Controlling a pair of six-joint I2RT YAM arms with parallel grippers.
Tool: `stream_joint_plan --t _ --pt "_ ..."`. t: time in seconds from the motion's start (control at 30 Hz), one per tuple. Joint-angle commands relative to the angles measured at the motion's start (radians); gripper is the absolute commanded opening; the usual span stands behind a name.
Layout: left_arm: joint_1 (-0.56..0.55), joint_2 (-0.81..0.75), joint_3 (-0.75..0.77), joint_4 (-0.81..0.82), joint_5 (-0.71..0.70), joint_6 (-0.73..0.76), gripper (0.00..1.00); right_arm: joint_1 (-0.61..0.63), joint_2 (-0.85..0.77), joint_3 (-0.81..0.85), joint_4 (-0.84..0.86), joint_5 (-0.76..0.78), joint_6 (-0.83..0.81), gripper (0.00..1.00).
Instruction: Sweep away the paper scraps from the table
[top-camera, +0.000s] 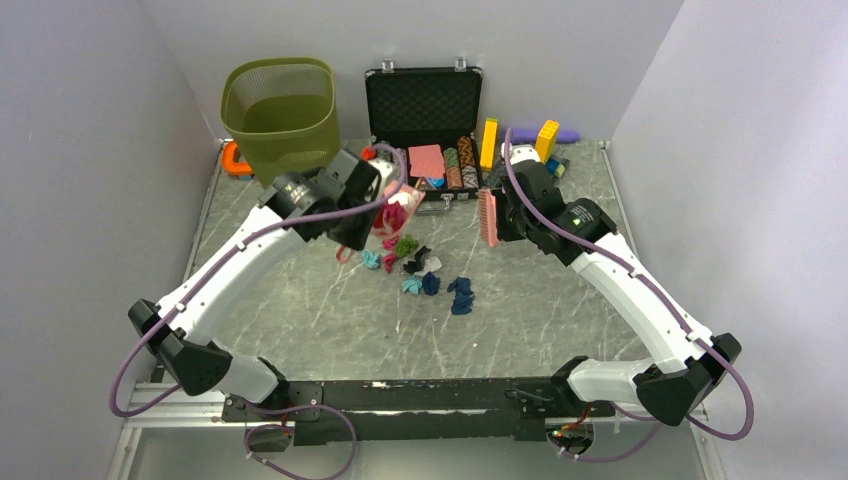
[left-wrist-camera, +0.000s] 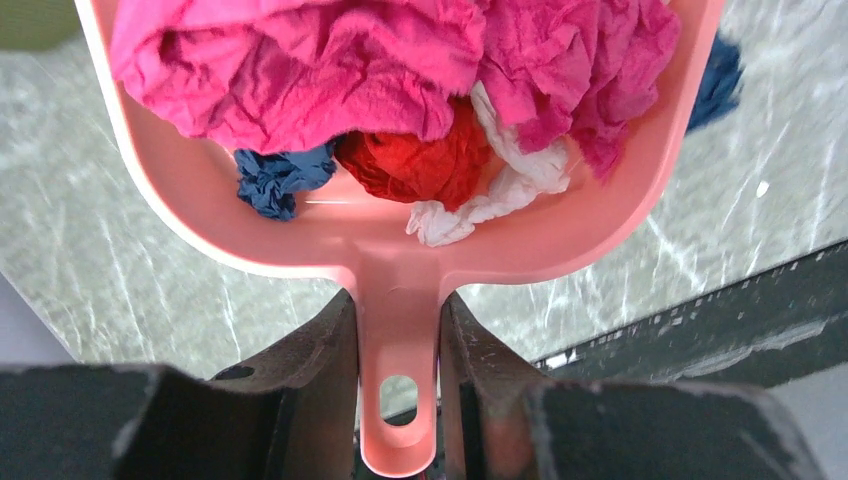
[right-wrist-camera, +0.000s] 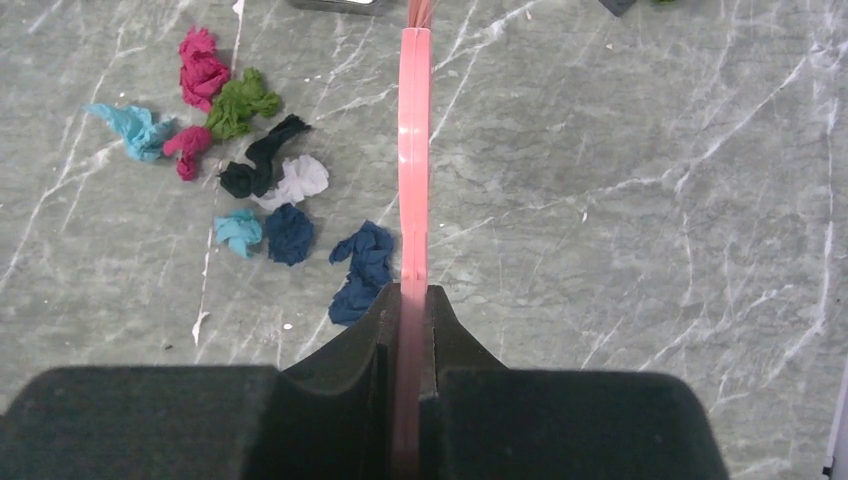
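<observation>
My left gripper (top-camera: 357, 230) (left-wrist-camera: 398, 335) is shut on the handle of a pink dustpan (top-camera: 396, 210) (left-wrist-camera: 400, 270), held above the table (top-camera: 320, 320). The pan holds paper scraps (left-wrist-camera: 330, 70): magenta, red, white and dark blue wads. My right gripper (top-camera: 512, 215) (right-wrist-camera: 412, 305) is shut on a pink brush (top-camera: 488, 217) (right-wrist-camera: 414, 150), held edge-on to the right of the loose scraps. Several loose paper scraps (top-camera: 430, 275) (right-wrist-camera: 270, 180) in teal, dark blue, green, magenta, black and white lie on the table below the dustpan.
A green basket bin (top-camera: 280, 115) stands at the back left, just behind my left gripper. An open black case (top-camera: 425, 105) with poker chips is at the back middle. Yellow bricks (top-camera: 546, 140) stand at the back right, an orange object (top-camera: 235, 160) beside the bin.
</observation>
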Motion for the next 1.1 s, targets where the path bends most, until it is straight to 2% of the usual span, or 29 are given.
stream_joint_plan --t 0.0,0.1,0.27,0.5,0.57,0.7,0.83,0.9,0.97,1.0,1.07 --pt "0.066 0.082 0.214 -0.062 0.029 0.06 0.0 -0.004 -0.038 -0.009 0.059 -0.022 0.009 0.0" --pt "0.124 0.168 0.389 -0.109 0.052 0.078 0.0 -0.005 -0.038 -0.025 0.066 -0.027 0.01 0.0" --pt "0.235 0.282 0.642 -0.138 0.194 0.089 0.0 -0.005 -0.044 -0.053 0.079 -0.052 0.021 0.0" --pt "0.47 0.318 0.717 -0.036 0.487 0.035 0.0 -0.006 -0.079 -0.069 0.073 -0.065 0.027 0.0" --pt "0.52 0.333 0.743 0.003 0.539 -0.003 0.0 -0.005 -0.082 -0.074 0.073 -0.067 0.03 0.0" --pt "0.632 0.365 0.752 0.103 0.745 -0.086 0.0 -0.005 -0.077 -0.081 0.076 -0.081 0.038 0.0" --pt "0.745 0.394 0.698 0.275 0.997 -0.241 0.0 -0.005 -0.081 -0.09 0.079 -0.088 0.043 0.0" --pt "0.799 0.393 0.619 0.416 1.121 -0.363 0.0 -0.005 -0.084 -0.092 0.074 -0.085 0.046 0.0" --pt "0.838 0.369 0.486 0.646 1.232 -0.573 0.0 -0.005 -0.083 -0.092 0.069 -0.084 0.049 0.0" --pt "0.854 0.344 0.418 0.828 1.277 -0.675 0.0 -0.005 -0.083 -0.092 0.067 -0.084 0.05 0.0" --pt "0.88 0.317 0.297 1.06 1.313 -0.861 0.0 -0.005 -0.085 -0.094 0.067 -0.085 0.054 0.0"
